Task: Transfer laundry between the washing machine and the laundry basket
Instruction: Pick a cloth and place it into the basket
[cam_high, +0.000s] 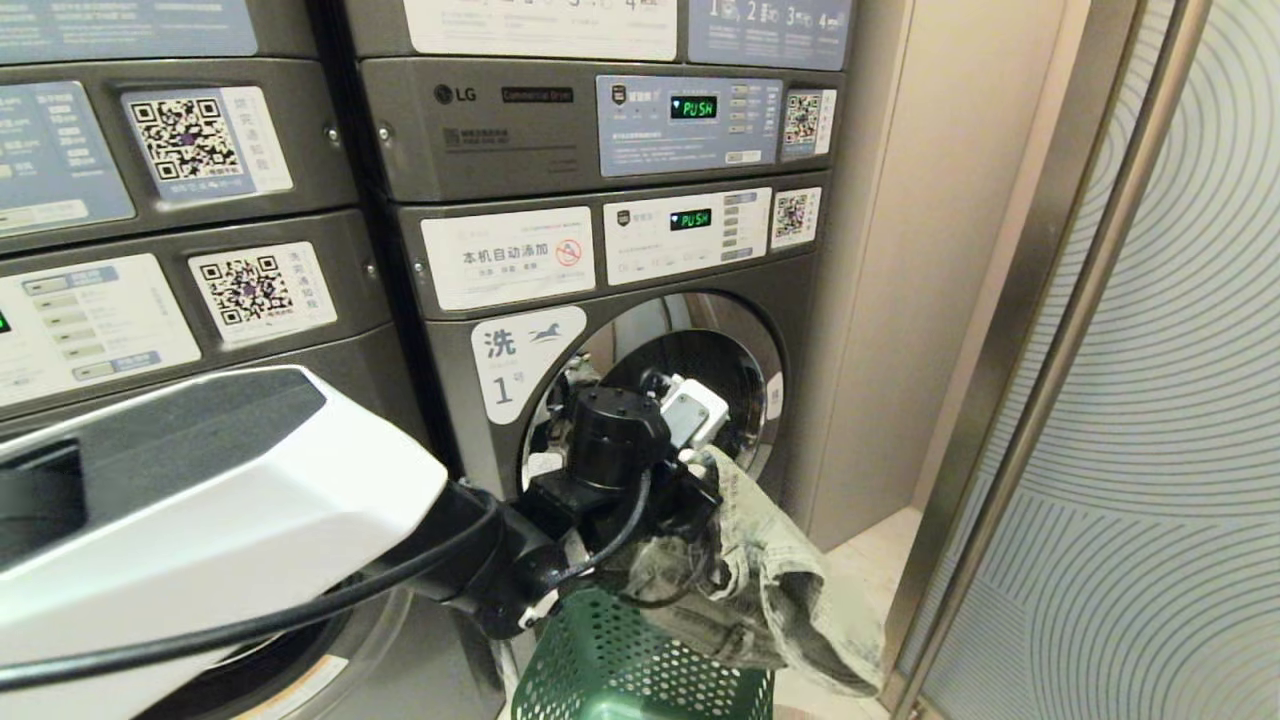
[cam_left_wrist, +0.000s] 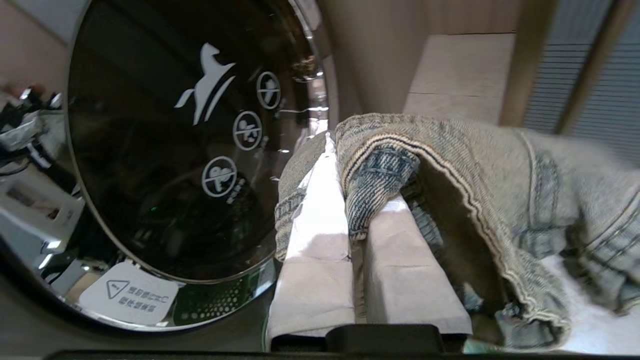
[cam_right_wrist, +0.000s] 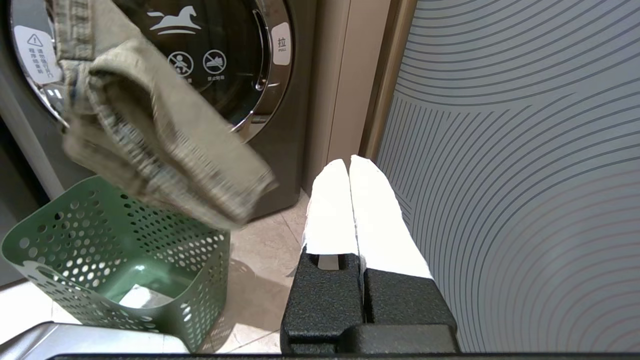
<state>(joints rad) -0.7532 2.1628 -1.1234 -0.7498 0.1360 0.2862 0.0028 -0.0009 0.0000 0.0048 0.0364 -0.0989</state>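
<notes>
**Denim garment held above the green basket**

The left hand (cam_left_wrist: 350, 210) is clamped on a faded denim garment (cam_high: 770, 590), its two white-padded fingers (cam_left_wrist: 320, 235) pressed together over a hemmed edge of the cloth. In the head view the garment hangs from the hand at about five o'clock of the washing machine door (cam_high: 690, 400), draping down and to the right over the rim of the green perforated laundry basket (cam_high: 620, 670). The cloth looks to be clear of the basket floor, though its lowest folds are hard to separate from the basket's far rim.

The basket stands on the pale tiled floor (cam_right_wrist: 260, 260) just in front of the lower front-loader, at six o'clock of the door. The round dark-glass door is closed, with a white horse emblem on the glass.

The right hand (cam_right_wrist: 350, 200) is parked well apart at three o'clock of the basket, its white fingers together on nothing, beside a grey line-patterned panel (cam_right_wrist: 525, 175).
</notes>
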